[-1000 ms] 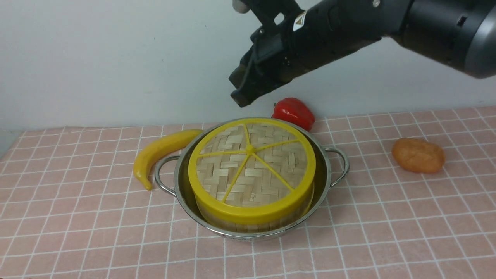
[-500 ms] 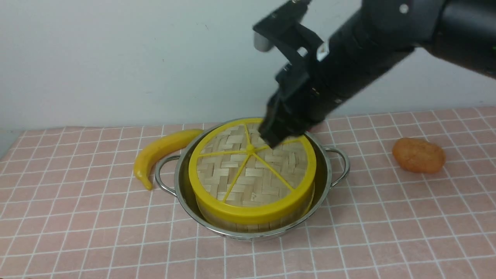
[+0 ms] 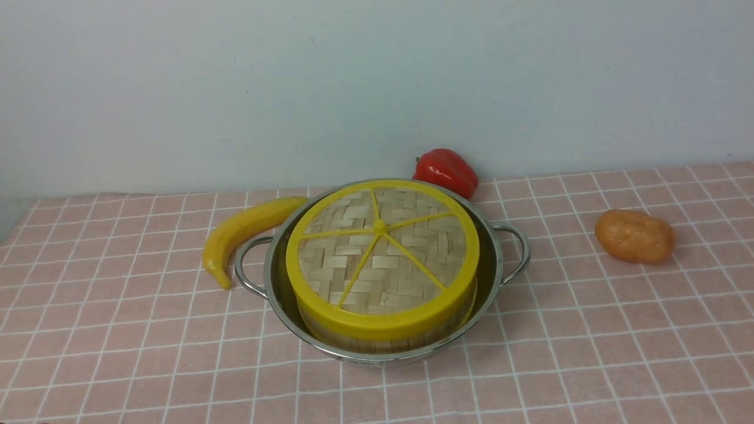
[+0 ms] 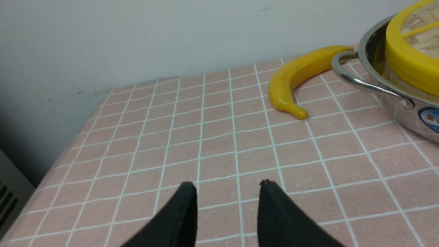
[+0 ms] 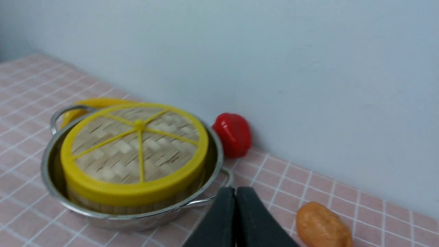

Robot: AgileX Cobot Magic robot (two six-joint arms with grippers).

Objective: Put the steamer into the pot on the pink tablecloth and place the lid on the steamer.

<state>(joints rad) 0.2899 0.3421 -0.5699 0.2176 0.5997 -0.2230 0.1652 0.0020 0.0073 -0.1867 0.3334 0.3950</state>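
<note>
The steel pot [image 3: 493, 266] stands on the pink tablecloth [image 3: 118, 330] in the middle of the front view. The steamer [image 3: 353, 343] sits inside it, only its bamboo wall showing under the lid [image 3: 383, 253], which lies flat on top. Neither arm appears in the front view. My left gripper [image 4: 228, 185] hangs open over bare cloth, well to the left of the pot [image 4: 377, 90], with nothing between its fingers. My right gripper [image 5: 235, 189] is shut and empty, held well away from the pot, apart from the lid [image 5: 137, 151].
A yellow banana [image 3: 241, 232] lies against the pot's left side. Behind the pot, by the wall, sits a red pepper [image 3: 446, 171]. An orange potato-like lump [image 3: 635, 237] rests on the cloth to the right. The table's left edge [image 4: 73, 144] drops off close to the left gripper.
The right arm, which was above the pot and then swung low over the lid, has left the front view. The lid, steamer and pot have not moved.
</note>
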